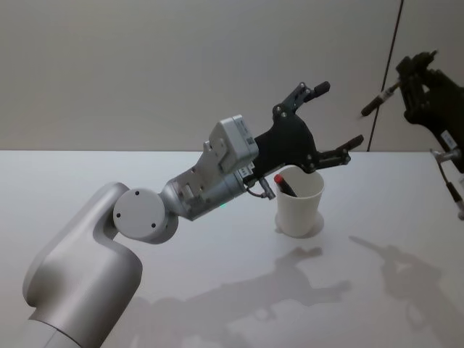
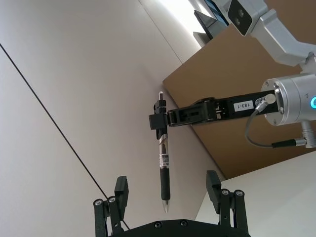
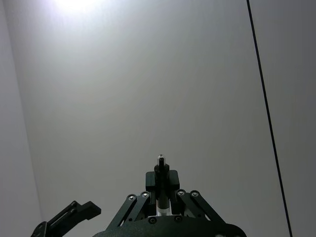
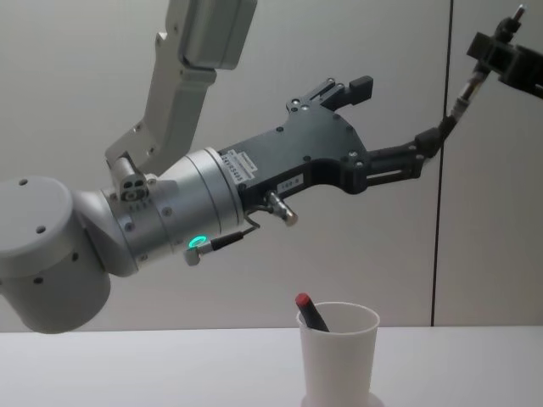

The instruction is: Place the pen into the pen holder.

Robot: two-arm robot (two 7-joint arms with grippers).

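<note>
Nearest you in the chest view, the pen holder (image 4: 338, 356), a white paper cup, stands upright on the white table (image 4: 127, 369). A red-capped marker (image 4: 310, 312) already leans inside it. Above the cup, your left gripper (image 4: 392, 119) hangs in the air with its two fingers spread wide apart and nothing between them. Farther off and higher, toward the upper right, your right gripper (image 4: 501, 51) is clamped on the pen (image 4: 462, 93). From the left wrist view, the pen (image 2: 163, 159) hangs tip downward, pinched near its upper end, well above the table and well apart from the cup. Behind everything is a plain pale wall (image 4: 85, 68).
</note>
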